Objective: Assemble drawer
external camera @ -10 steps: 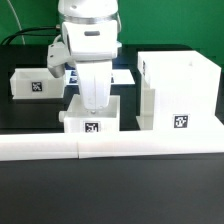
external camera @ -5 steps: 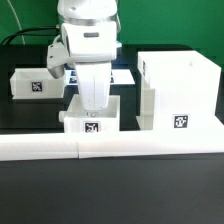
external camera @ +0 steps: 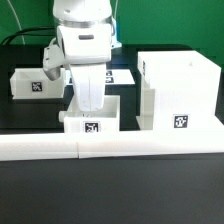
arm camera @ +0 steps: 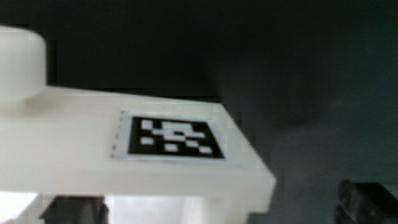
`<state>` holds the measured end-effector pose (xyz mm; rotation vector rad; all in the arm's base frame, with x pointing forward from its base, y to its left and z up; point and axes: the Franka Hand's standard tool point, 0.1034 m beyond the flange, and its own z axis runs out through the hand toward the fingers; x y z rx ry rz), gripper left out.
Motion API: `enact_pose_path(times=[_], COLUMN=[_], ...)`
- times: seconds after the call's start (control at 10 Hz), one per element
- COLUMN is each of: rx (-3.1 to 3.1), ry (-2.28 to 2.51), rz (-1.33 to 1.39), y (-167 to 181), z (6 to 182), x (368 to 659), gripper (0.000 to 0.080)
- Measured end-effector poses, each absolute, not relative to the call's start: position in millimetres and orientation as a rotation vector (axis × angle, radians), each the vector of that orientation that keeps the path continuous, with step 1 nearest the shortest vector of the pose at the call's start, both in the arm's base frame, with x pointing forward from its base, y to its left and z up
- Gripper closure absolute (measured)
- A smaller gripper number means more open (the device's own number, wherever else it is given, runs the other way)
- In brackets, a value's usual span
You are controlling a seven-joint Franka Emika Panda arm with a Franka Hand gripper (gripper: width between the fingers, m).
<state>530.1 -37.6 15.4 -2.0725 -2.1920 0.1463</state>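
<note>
The drawer's large white casing stands at the exterior view's right with a tag low on its front. One small open-top tray sits in the middle, another tray at the far left. My gripper hangs straight down over the middle tray, and its fingertips are hidden behind the tray's wall. In the wrist view the tray's tagged wall takes up the lower left of the frame. My gripper shows only dark fingertips set wide apart at the edge, with a gap beside the tray. It looks open.
Long low white L-shaped bars run across the front of the table. The marker board lies flat behind the arm. A black cable runs along the back left.
The arm has shifted a little toward the exterior view's left. The middle tray and the other parts have not moved.
</note>
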Motion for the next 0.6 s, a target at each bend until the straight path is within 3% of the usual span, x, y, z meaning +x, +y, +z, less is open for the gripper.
enact_pose_path(times=[0.6], rx=[-2.098], ry=[-2.209], rz=[0.099], y=[-37.7], z=[11.3], x=[531.7], gripper=[0.0150])
